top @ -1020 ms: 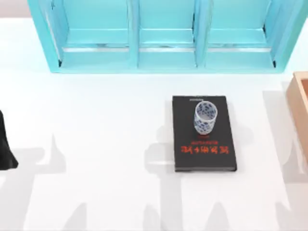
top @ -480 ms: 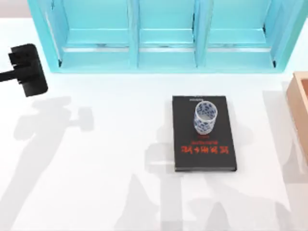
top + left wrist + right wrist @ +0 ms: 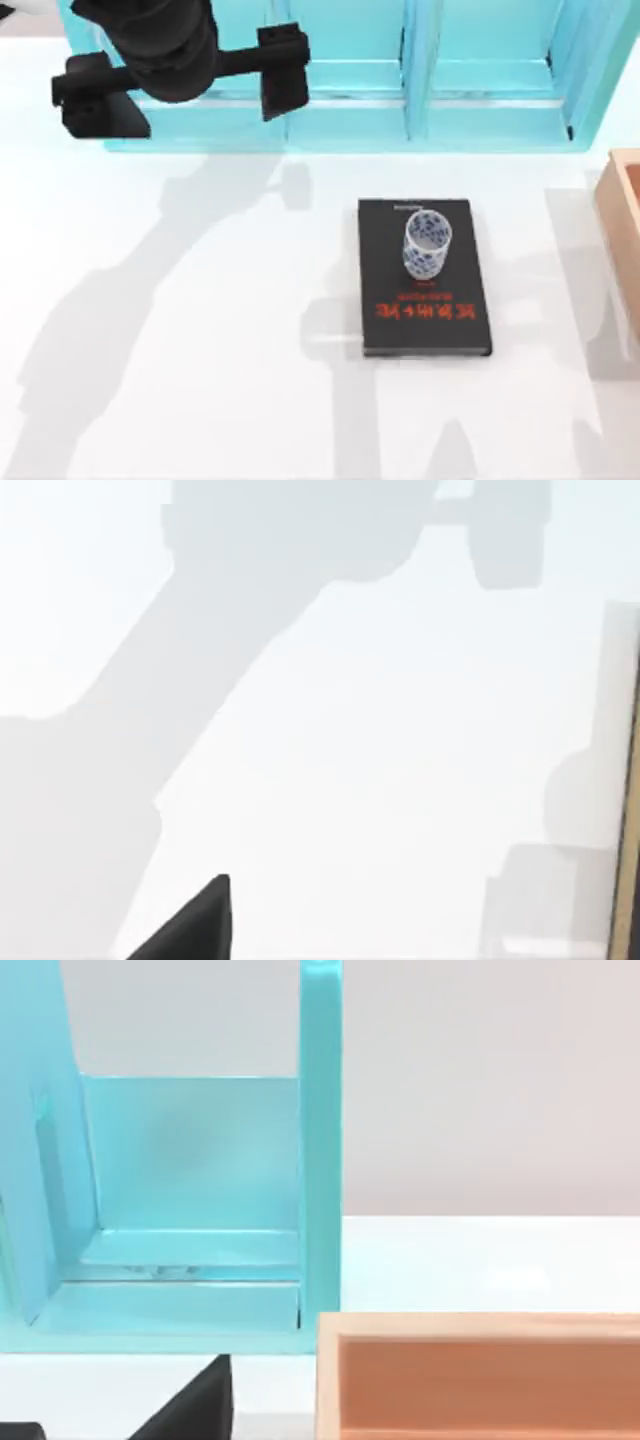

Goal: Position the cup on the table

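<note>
Cup: you see the cup (image 3: 428,243) standing upright on the black book (image 3: 424,278), on the half of the cover nearer the shelf, above the red lettering. Its white wall carries a blue pattern and its mouth is open upward. Nothing touches it.

Book: it lies flat on the table (image 3: 200,340), right of centre in the top view, long side running toward the shelf.

Table: plain white, crossed by grey arm shadows on your left half and around the book.

Left gripper: the left gripper (image 3: 180,82) hangs at the top left of the top view, over the front edge of the turquoise shelf unit (image 3: 345,75), well apart from the cup. Its 2 black fingers (image 3: 283,70) are spread wide, with nothing between them.

Left wrist view: you get bare white table with the arm's own shadow across it, and 1 dark fingertip (image 3: 190,930) at the edge.

Right gripper: 2 dark fingertips show in the right wrist view; you cannot tell how the jaws stand.

Right wrist view: it faces 1 end compartment of the shelf unit, with a wooden box (image 3: 480,1375) just in front.

Wooden box, top view: it sits at the table's right edge (image 3: 622,230).
</note>
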Robot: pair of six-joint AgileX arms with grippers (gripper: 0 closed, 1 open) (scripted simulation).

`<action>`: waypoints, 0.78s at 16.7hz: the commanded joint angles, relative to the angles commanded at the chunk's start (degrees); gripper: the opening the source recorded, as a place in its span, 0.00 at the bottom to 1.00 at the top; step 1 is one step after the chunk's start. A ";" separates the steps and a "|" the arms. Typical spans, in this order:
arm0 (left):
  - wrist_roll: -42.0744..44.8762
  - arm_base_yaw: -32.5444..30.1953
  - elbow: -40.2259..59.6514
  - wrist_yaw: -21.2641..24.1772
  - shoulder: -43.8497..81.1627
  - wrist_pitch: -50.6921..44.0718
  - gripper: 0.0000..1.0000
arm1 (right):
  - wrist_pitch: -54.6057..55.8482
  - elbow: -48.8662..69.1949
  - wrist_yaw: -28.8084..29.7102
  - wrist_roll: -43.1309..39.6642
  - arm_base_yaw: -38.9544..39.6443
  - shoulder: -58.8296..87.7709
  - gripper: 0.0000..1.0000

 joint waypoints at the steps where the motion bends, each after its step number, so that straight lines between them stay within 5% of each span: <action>1: -1.49 -2.07 5.80 -0.17 5.20 -3.32 1.00 | 0.00 0.00 0.00 0.00 0.00 0.00 1.00; 8: -9.60 -14.32 39.38 -0.19 32.78 -19.14 1.00 | 0.00 0.00 0.00 0.00 0.00 0.00 1.00; 13: -11.88 -17.99 48.69 0.16 39.85 -22.22 1.00 | 0.00 0.00 0.00 0.00 0.00 0.00 1.00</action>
